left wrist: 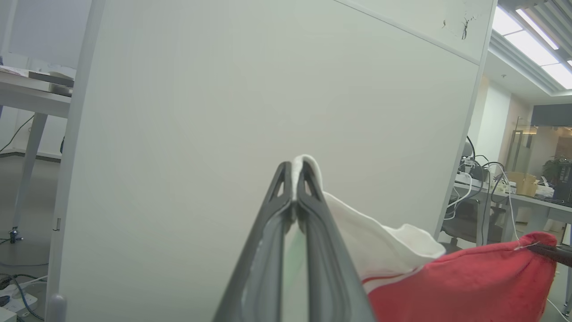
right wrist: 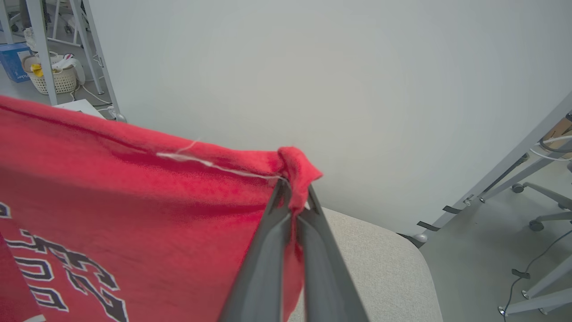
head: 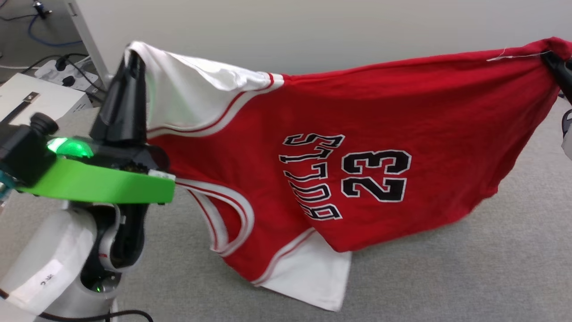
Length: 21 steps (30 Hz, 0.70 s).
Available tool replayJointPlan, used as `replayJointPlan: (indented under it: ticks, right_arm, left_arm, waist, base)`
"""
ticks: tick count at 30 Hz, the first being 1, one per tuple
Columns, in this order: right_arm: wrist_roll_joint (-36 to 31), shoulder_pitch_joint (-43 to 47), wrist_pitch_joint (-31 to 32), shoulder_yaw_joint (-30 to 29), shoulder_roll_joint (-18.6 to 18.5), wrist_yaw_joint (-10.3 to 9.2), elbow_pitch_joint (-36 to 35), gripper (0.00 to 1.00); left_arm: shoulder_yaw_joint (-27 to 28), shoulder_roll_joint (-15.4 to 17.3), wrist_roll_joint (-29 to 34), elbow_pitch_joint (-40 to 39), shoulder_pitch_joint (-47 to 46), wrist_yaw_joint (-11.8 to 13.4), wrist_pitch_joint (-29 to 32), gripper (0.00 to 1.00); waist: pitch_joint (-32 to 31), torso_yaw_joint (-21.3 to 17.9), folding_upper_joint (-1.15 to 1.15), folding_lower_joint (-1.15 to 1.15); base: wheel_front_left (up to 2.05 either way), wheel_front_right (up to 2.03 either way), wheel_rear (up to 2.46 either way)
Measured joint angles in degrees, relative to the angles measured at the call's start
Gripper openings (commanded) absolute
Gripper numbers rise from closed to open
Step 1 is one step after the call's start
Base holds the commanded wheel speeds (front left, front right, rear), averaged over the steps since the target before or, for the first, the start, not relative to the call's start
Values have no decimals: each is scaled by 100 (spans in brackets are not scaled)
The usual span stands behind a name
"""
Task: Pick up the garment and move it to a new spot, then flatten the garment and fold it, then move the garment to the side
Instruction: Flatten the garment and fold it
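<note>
While I hold the garment (head: 357, 134) stretched between both arms, my left gripper (head: 134, 58), upper left of the head view, is clamped on a white sleeve edge. My right gripper (head: 553, 60), far upper right, is pinched on a red hem corner. The shirt hangs sideways across mid-frame with the print facing me. Its lower white sleeve (head: 313, 277) seems to rest on the surface (head: 447, 277) at bottom centre.

Likely step: carry it over and lay it flat. To do it well, I'd say: both pinches tight, top edge taut and level, and drag the low sleeve out so it doesn't tuck under. The right pinch has little cloth, so it might slip.

The surface is pale grey-beige fabric, padded-looking. A plain light partition (head: 313, 27) fills the top. A power strip (head: 67, 74) and cables are on the floor, upper left. In the right wrist view there's a basket (right wrist: 56, 80) upper left and a chair base (right wrist: 545, 210) at the right edge.
</note>
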Motion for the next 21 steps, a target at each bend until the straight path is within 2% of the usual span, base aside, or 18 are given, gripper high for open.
replayJointPlan:
  ticks: [5,13,21]
  right_arm:
    - [-66,-79,0,-77,89,0,-271,0]
    - [-285,-684,-299,-241,124,0,-367,0]
    - [-670,-1970,-809,-21,140,4,367,0]
  left_arm:
    - [348,102,-25,-74,-444,-36,-29,0]
    - [732,575,-34,44,-1694,-254,278,0]
    - [787,927,-58,899,-3448,-683,890,0]
  waist:
    - [30,-258,0,0]
    - [565,-457,0,0]
    - [1460,-512,0,1]
  base:
    - [0,0,0]
    - [0,0,0]
    - [0,0,0]
